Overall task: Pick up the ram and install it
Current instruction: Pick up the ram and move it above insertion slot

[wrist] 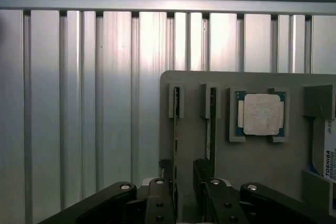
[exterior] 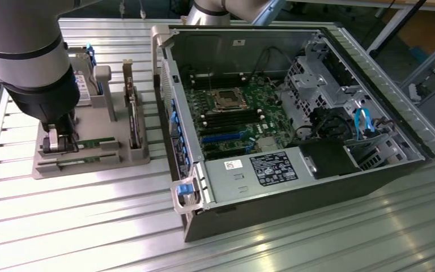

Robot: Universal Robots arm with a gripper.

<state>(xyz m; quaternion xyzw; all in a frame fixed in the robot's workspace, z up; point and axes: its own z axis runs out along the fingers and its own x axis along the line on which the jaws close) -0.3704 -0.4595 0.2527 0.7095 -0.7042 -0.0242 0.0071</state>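
So the step here looks like the grab itself: the gripper (wrist: 184, 195) is down over the grey parts holder (wrist: 194, 80) on the slatted aluminium table (wrist: 79, 103), jaws partly open and holding nothing. The ram (wrist: 176, 129) stands on edge in its slot right between them. In the wrist view it sits much closer to one finger (wrist: 160, 198) than the other, so I'd say nudge sideways to centre it first. Otherwise the near pad probably shoves the stick against its slot as the jaws close. Squeeze on the flat faces, not the edge, and go gently since it's a thin board. Watch the second stick (wrist: 211, 124) in the slot just beside it, because the far finger comes down between the two and could clip it. The processor (wrist: 260, 114) is further along the holder, out of the way. The open PC case (exterior: 278, 218) sits beside the holder, on the exterior view's right.
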